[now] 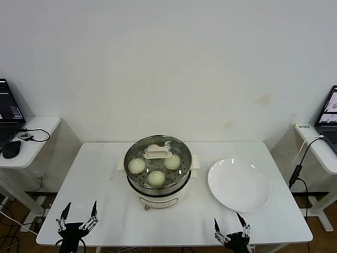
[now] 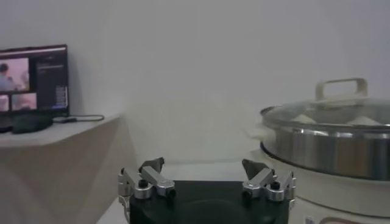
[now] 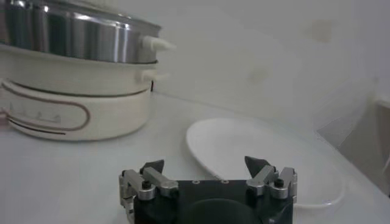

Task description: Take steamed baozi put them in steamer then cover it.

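Nearest the head camera, both arms hang above the front edge of the white bench (image 1: 105, 211): the left tool (image 1: 79, 219) at the near left corner, the right tool (image 1: 231, 232) at the near right, each with its fingers spread wide and nothing between them.

Beyond them, at the bench's middle, stands the round shiny stainless-steel steamer on its cream-white electric base (image 1: 158, 197). Three small round cream-white baozi (image 1: 156, 178) show clearly on the perforated tray; a fourth may lie behind the handle, but that cannot be told. The clear glass cover with metal rim and cream-white bar handle (image 1: 158, 153) already rests on the pot, its handle running side to side.

To the robot's right lies the flat white round plate (image 1: 239, 185), bare, just ahead of the right tool. The steamer lies forward and inward of both tools, roughly as far from each. By this look, the loading and covering seem done
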`<state>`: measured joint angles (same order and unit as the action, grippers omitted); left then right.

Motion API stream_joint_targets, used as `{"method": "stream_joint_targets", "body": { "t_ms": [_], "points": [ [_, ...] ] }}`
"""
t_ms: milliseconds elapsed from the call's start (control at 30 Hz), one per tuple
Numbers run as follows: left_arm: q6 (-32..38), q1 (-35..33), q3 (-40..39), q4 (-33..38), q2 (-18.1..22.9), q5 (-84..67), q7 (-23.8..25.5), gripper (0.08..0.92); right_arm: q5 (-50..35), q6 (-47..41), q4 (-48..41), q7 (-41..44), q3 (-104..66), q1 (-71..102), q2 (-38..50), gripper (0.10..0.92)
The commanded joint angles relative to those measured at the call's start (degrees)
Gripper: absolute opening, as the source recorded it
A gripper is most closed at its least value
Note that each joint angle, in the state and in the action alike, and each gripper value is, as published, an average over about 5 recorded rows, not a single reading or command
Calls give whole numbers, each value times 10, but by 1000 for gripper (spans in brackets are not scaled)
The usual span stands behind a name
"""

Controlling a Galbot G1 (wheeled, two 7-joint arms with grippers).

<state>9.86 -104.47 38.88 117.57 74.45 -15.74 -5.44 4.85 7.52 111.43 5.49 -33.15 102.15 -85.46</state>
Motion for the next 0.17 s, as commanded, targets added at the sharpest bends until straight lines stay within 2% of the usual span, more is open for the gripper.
{"method": "stream_joint_targets", "body": {
  "t_ms": [33,167],
  "points": [
    [-26,-6,2,-7,13,-12,9,823,-14,-14,14,-15,29,7,-3,823],
    [-32,-7,-2,-8,15,-12,13,823,-10,0,15,-15,31,6,-4,823]
  ]
}}
